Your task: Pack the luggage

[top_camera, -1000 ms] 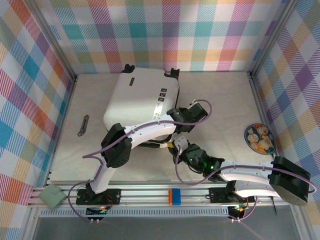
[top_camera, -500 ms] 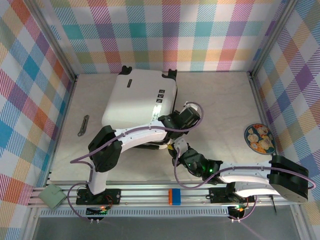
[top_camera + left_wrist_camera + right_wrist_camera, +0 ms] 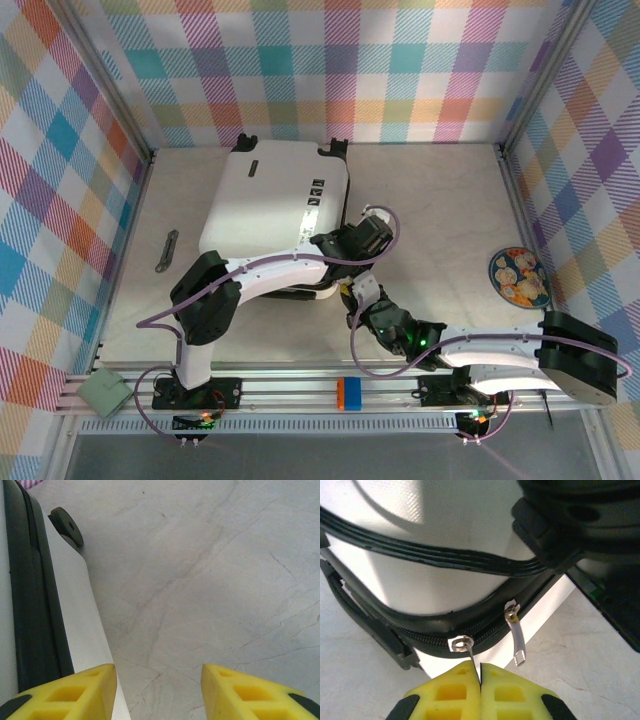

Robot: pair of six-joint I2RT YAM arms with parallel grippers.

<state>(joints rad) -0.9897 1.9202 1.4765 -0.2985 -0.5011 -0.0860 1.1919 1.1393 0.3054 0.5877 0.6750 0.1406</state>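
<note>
White luggage (image 3: pixel 270 195), one, bears two zipper pulls (image 3: pixel 516 641).

Small hard-shell clamshell luggage (image 3: pixel 275 195): white shell, small dark printed marks, black zipper band and wheels. Plus a silver metal zipper pull (image 3: pixel 462 643). Yellow fingers on left claw (image 3: pixel 159 690) and right claw (image 3: pixel 480 680). Stone-look bench (image 3: pixel 440 200): cream, fine grey veining. Fabric walls (image 3: pixel 350 70): pastel multicolour plaid. Round plate (image 3: pixel 519 277): blue rim, pale contents.
</note>
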